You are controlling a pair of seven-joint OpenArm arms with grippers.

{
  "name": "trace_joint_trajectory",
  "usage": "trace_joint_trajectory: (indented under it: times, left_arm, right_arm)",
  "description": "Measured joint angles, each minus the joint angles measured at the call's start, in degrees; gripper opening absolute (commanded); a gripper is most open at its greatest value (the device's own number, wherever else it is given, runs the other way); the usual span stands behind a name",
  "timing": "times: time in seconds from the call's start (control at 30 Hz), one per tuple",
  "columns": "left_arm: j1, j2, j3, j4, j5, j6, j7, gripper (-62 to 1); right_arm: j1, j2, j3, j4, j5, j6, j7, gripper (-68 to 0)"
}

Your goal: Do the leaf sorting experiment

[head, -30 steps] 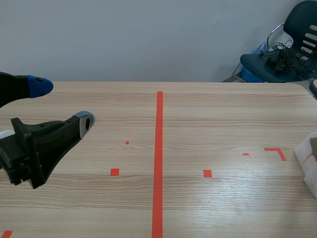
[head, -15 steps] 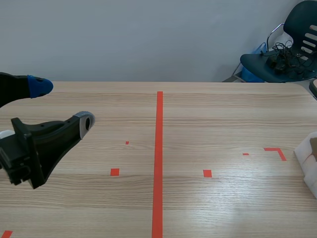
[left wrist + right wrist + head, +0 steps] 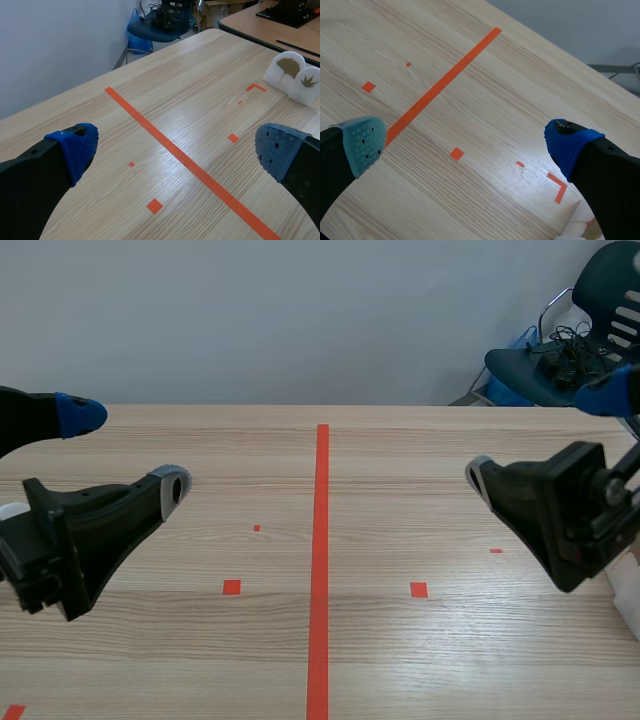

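Two grippers held spread over the wooden table (image 3: 420,470); leaf pieces at its right edge.

The left gripper (image 3: 127,450) is seen left of the orange-red centre line, its fingers set wide apart with nothing between them. The right gripper (image 3: 545,435) is seen right of that line, likewise spread wide and holding nothing. Two white leaf pieces (image 3: 292,77) are stood upright and touching each other on the table at the right edge, near an orange-red corner mark. One is marked with a brown fan-shaped leaf, the other with a green pointed leaf. In the scene view they are mostly hidden behind the right arm. A dark blue chair (image 3: 585,345) with a tangle of cables on its seat is noted beyond the far right corner of the table.
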Motion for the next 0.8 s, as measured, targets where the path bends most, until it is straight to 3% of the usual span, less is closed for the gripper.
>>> trace_joint_trajectory:
  times: [0.4, 0.6, 0.8]
  left_arm:
    - [0.02, 0.0, 0.0, 0.0, 0.02, 0.02, -0.02, 1.4]
    - [0.02, 0.0, 0.0, 0.0, 0.02, 0.02, -0.02, 1.4]
    - [0.02, 0.0, 0.0, 0.0, 0.02, 0.02, -0.02, 1.4]
  right_arm:
    - [-0.44, -5.53, 0.02, -1.31, -1.07, -0.09, 0.52, 0.4]
    - [-0.44, -5.57, 0.02, -1.38, -6.23, -0.11, 1.38, 0.4]
    - [-0.44, -5.57, 0.07, -1.53, -6.43, -0.11, 1.51, 0.4]
